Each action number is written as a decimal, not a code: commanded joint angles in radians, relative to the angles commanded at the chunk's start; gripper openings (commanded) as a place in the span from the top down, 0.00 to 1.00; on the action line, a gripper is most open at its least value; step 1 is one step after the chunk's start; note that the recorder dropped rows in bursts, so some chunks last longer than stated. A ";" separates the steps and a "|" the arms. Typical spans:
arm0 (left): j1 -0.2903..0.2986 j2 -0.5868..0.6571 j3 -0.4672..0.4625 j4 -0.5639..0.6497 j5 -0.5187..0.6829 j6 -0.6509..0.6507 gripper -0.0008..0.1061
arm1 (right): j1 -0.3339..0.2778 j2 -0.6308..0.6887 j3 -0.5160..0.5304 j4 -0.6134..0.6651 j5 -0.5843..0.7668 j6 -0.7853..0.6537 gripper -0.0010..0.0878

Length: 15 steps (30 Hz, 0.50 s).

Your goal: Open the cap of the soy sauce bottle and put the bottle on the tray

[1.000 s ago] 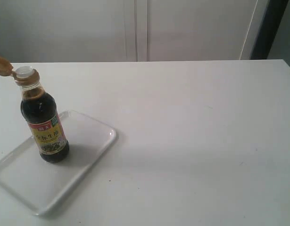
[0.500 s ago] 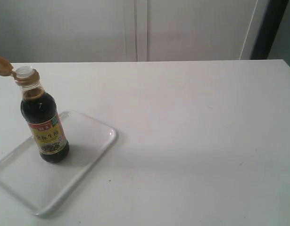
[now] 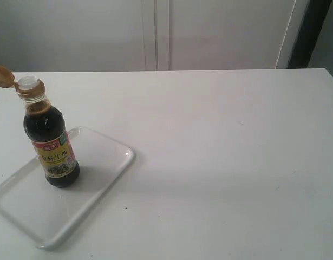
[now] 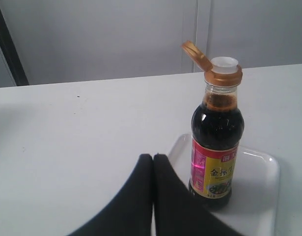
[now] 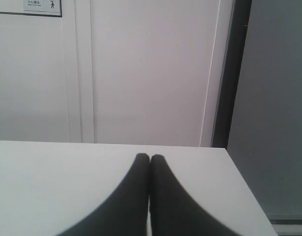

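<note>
soy sauce bottle [image 4: 217, 135] upright on tray [image 4: 256, 196], apart from closed left jaws

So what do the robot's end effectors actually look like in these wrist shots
Both look alike: the left end effector and right end effector each show two matte black fingers, broad at the base and curving to narrow rounded tips. No cables, markings or labels are visible. The arms themselves are out of frame.

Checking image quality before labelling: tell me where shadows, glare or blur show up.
Exterior view: soft, slightly hazy, the soy sauce bottle shadowing the tray. Left wrist view: bottle sharp with glass highlights, shut left hand blurred. Right wrist view: right hand a dark, soft silhouette.
</note>
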 joint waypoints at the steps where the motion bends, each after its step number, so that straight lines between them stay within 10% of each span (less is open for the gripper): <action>1: 0.000 0.000 0.000 0.000 0.000 0.000 0.99 | 0.000 0.000 0.000 0.000 0.000 0.000 0.99; 15: 0.000 0.000 0.014 -0.109 -0.002 0.084 0.99 | 0.000 0.000 0.000 0.000 -0.002 0.000 0.99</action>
